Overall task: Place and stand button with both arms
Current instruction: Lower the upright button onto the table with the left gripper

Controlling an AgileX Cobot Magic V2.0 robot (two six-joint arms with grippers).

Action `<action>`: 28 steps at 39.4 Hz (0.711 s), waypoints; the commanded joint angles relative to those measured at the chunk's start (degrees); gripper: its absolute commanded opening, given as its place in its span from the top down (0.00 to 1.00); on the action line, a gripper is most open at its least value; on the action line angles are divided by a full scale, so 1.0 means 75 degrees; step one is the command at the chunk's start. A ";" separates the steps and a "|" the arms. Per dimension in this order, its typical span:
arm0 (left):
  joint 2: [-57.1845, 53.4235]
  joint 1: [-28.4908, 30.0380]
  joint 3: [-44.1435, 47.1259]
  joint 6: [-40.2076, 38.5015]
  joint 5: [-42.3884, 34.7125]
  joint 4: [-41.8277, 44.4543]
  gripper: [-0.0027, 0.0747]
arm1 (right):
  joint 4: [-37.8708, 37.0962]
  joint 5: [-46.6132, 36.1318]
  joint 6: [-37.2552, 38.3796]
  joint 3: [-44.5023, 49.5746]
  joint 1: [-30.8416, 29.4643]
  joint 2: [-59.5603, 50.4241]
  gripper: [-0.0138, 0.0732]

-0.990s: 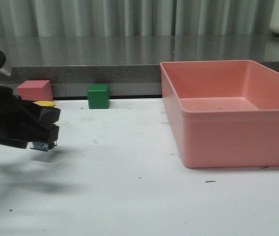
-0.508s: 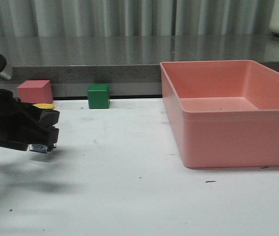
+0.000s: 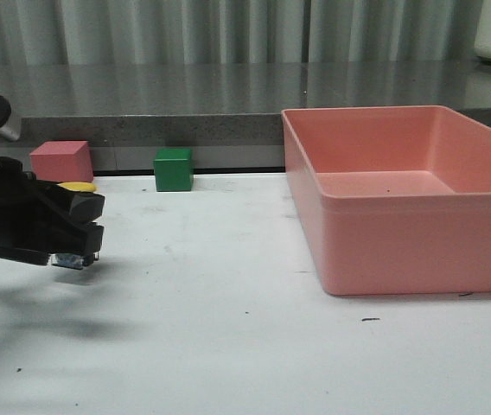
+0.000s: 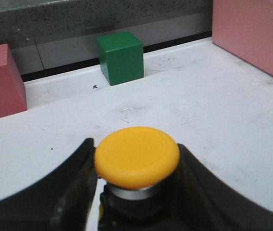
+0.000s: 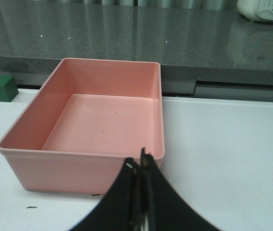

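Left gripper [image 4: 136, 192] clamps the button [image 4: 137, 156] between its two black fingers [image 4: 74, 187], one pressed to each side below the yellow cap, which faces up. From the front, the same gripper [image 3: 77, 233] hangs low over the left part of the white table [image 3: 228, 346], with the cap [image 3: 78, 186] peeking above it and the button's bluish base [image 3: 71, 258] showing beneath, just above the tabletop; whether it touches I cannot tell. Right gripper [image 5: 140, 166] hovers with its fingers pressed together, nothing between them, near the pink bin [image 5: 93, 115], which sits on the table's right side. Farther back, the green cube [image 3: 174, 169] and the pink cube [image 3: 61, 160] stand at the table's rear edge, well apart from each other, the pink one just behind the left gripper. Beyond them runs a grey counter [image 3: 185, 95].
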 commanded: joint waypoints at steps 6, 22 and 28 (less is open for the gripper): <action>-0.0063 0.0025 -0.0073 0.0009 -0.1190 -0.0109 0.69 | -0.0133 -0.0596 -0.0060 -0.0198 -0.0020 0.0074 0.92; 0.0109 0.0010 0.0129 0.0009 -0.1819 -0.0109 0.69 | -0.0133 -0.0596 -0.0060 -0.0198 -0.0020 0.0074 0.92; 0.0109 0.0010 0.0141 0.0009 -0.1819 -0.0109 0.56 | -0.0133 -0.0596 -0.0060 -0.0198 -0.0020 0.0074 0.92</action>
